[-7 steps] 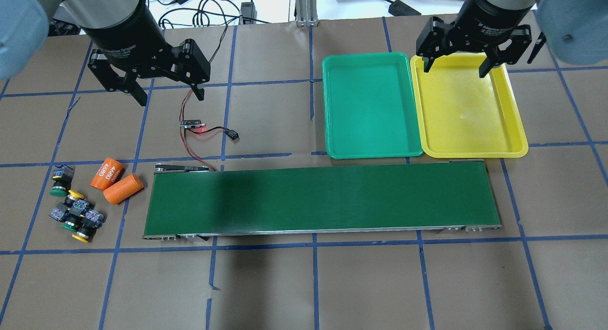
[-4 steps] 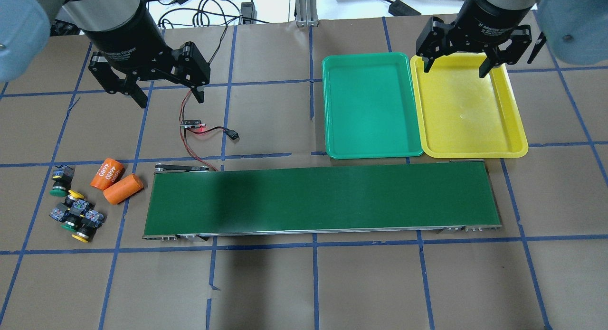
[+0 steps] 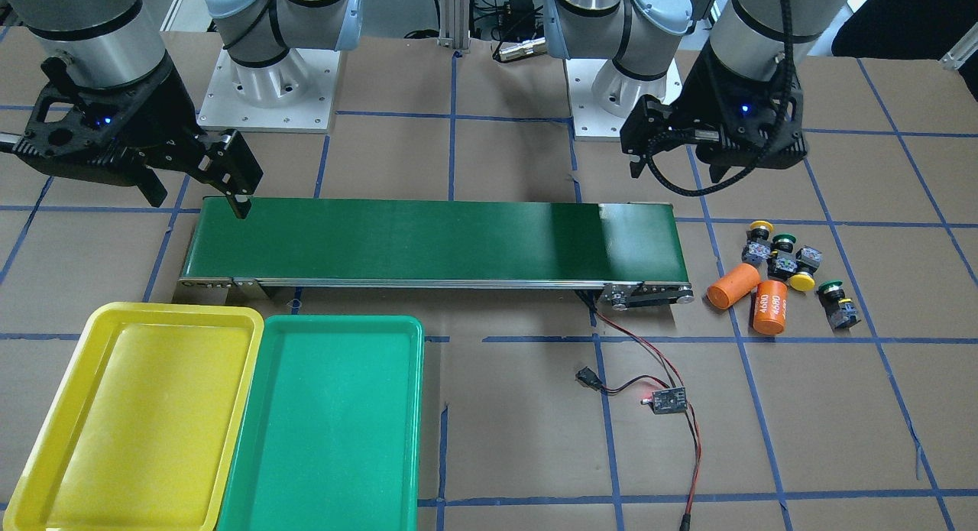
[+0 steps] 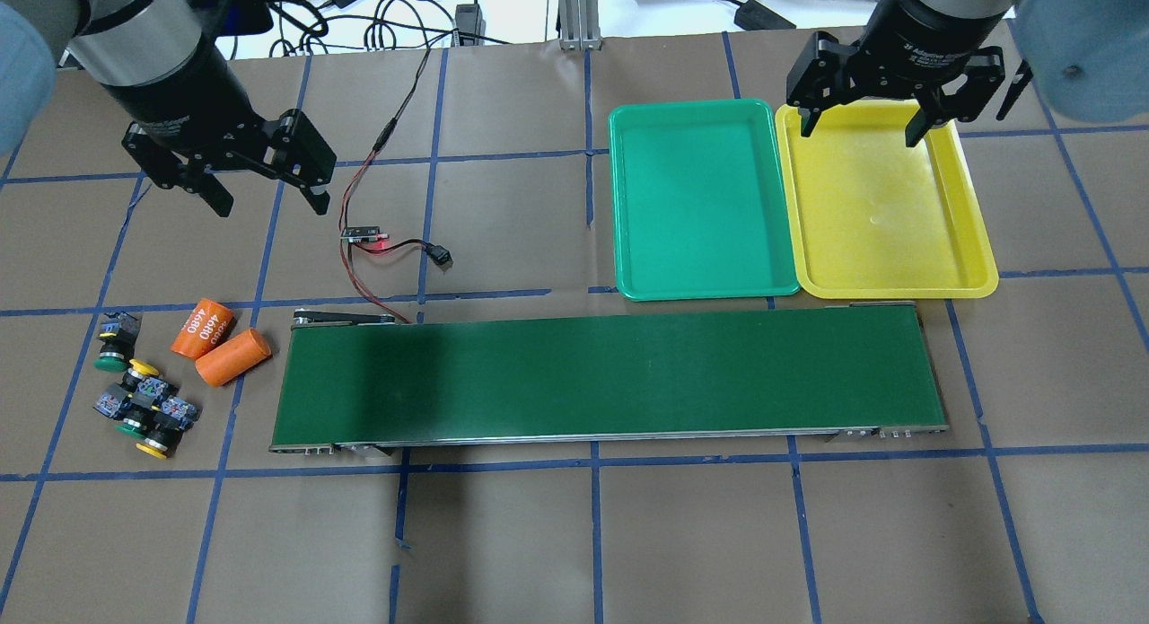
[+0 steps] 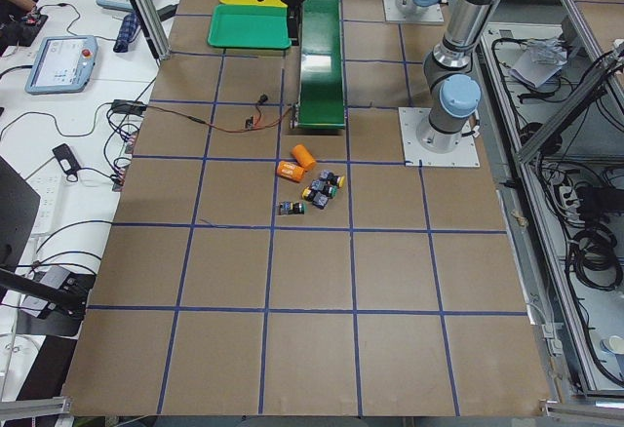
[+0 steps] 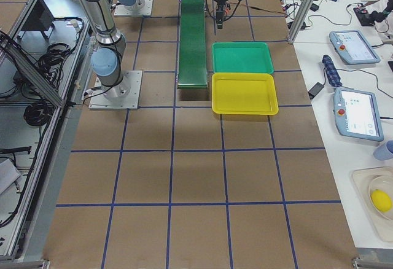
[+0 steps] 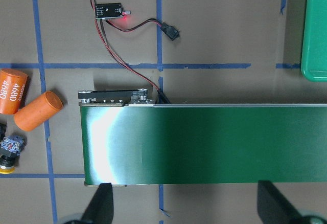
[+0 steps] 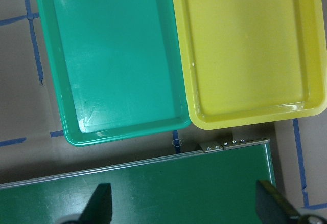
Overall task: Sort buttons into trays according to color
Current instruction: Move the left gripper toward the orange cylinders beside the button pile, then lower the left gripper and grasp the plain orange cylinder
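l gripper [image 4: 269, 204] open, empty, past belt's [image 4: 610, 382] left end, far side. r gripper [image 4: 860, 130] open, empty, over yellow tray [image 4: 889, 211] on belt's far side. buttons [image 4: 139, 399] bunched off belt's left end, by orange cylinders [image 4: 220, 344]. risk: jaws catch two touching buttons, or knock cylinders rolling.

Orange cylinder [image 4: 204, 328]: "4680" is printed in white on its side; the smaller print beside it cannot be read.
Right gripper [image 4: 859, 135]: "2F Adaptive Gripper" is lettered on its black body.
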Controlling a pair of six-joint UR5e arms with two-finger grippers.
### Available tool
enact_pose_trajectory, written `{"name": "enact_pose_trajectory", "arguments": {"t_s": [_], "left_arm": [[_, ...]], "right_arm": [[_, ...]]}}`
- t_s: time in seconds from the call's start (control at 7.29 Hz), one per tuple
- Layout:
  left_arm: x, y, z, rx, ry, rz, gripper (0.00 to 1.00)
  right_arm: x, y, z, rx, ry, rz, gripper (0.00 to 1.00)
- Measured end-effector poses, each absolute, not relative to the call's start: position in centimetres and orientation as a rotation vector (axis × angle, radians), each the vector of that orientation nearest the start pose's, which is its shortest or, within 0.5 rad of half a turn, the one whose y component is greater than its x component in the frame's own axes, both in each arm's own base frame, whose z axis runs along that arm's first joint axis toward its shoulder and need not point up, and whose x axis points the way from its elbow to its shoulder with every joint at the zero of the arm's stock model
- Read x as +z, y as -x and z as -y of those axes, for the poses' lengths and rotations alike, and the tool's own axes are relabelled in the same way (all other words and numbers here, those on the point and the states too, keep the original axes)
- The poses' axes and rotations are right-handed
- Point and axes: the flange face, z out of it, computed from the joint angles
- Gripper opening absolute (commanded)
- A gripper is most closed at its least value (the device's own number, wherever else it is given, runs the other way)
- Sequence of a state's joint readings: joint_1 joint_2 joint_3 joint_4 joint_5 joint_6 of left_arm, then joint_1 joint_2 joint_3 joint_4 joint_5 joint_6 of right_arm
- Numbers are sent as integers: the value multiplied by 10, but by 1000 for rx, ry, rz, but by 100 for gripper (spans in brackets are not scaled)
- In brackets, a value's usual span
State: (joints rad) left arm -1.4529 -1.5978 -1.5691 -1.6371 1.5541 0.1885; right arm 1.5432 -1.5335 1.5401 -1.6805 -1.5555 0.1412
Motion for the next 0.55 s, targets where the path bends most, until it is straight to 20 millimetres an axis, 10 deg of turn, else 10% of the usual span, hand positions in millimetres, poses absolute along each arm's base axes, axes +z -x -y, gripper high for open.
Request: {"name": "enact_pose_trajectory", "arguments": {"t_s": [0.55], "left_arm": [[341, -28, 496, 81, -450, -3145, 100]], "right_arm": [[495, -120, 521, -159, -261, -3105, 100]]}}
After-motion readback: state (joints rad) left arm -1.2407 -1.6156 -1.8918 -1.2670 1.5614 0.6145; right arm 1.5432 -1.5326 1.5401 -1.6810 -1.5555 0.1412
